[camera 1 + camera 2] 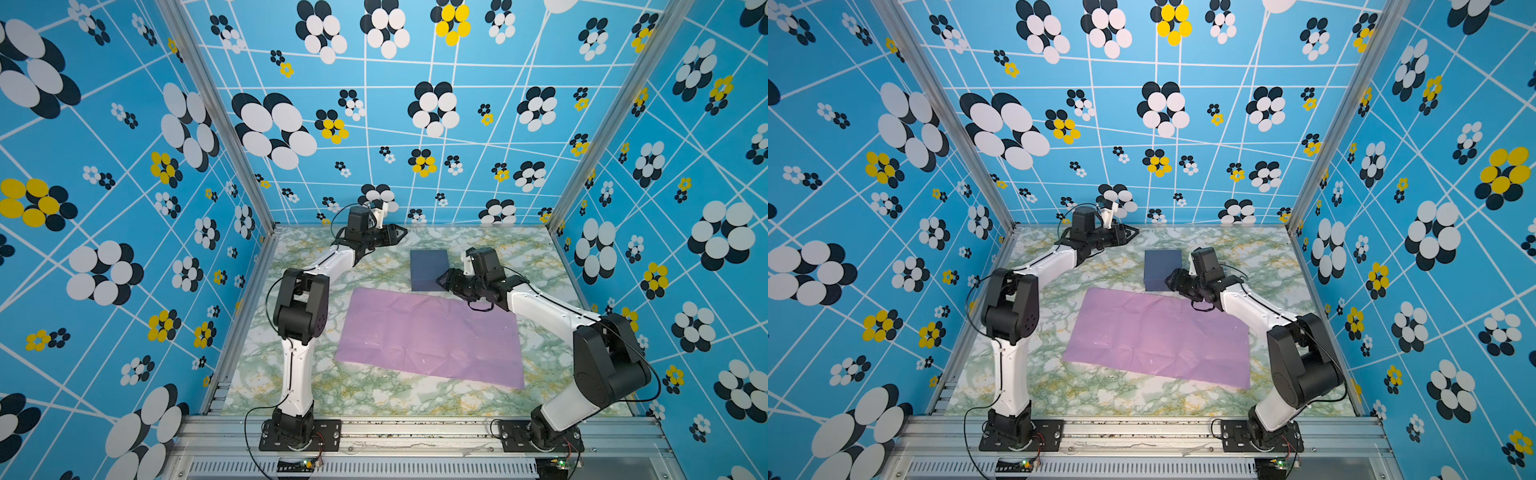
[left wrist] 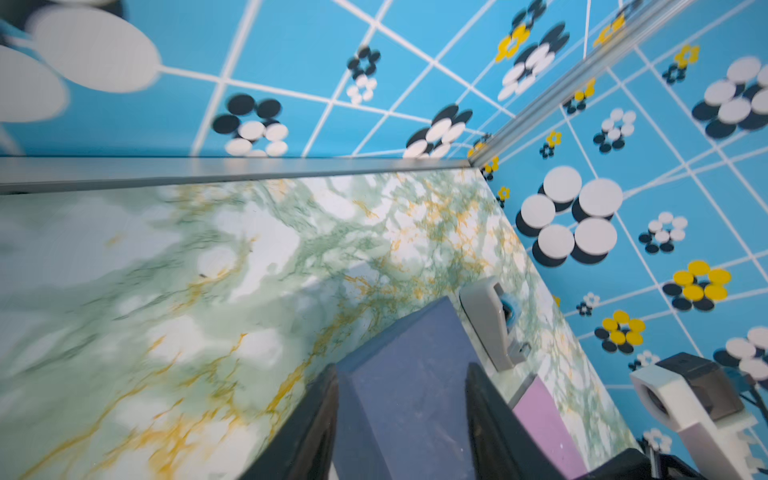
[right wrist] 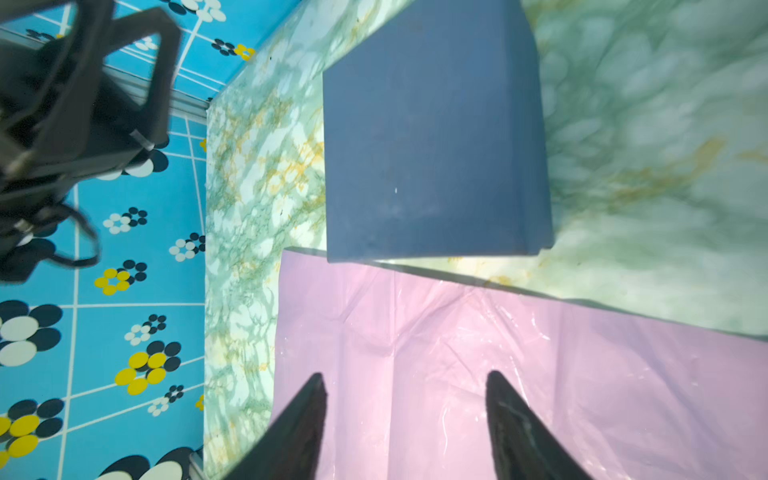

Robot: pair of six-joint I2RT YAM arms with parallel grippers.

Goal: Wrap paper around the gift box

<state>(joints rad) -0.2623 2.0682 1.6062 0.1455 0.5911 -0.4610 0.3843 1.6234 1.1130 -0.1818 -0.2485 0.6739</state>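
Note:
The dark navy gift box [image 1: 427, 269] [image 1: 1162, 268] stands on the marble table [image 1: 374, 395] at the paper's far edge. The lilac paper [image 1: 432, 336] [image 1: 1158, 338] lies flat and creased in the middle. My left gripper [image 1: 395, 235] [image 1: 1127, 232] hovers behind and left of the box. In the left wrist view its fingers [image 2: 401, 368] stand apart, with the box [image 2: 407, 395] seen between them. My right gripper [image 1: 444, 282] [image 3: 406, 375] is open over the paper's [image 3: 498, 374] far strip, by the box's [image 3: 432, 137] near right corner, holding nothing.
A grey tape dispenser [image 2: 490, 324] lies on the table beyond the box in the left wrist view; the right arm hides it in both top views. Patterned blue walls [image 1: 124, 249] close in the table on three sides. An aluminium rail [image 1: 415, 432] runs along the front.

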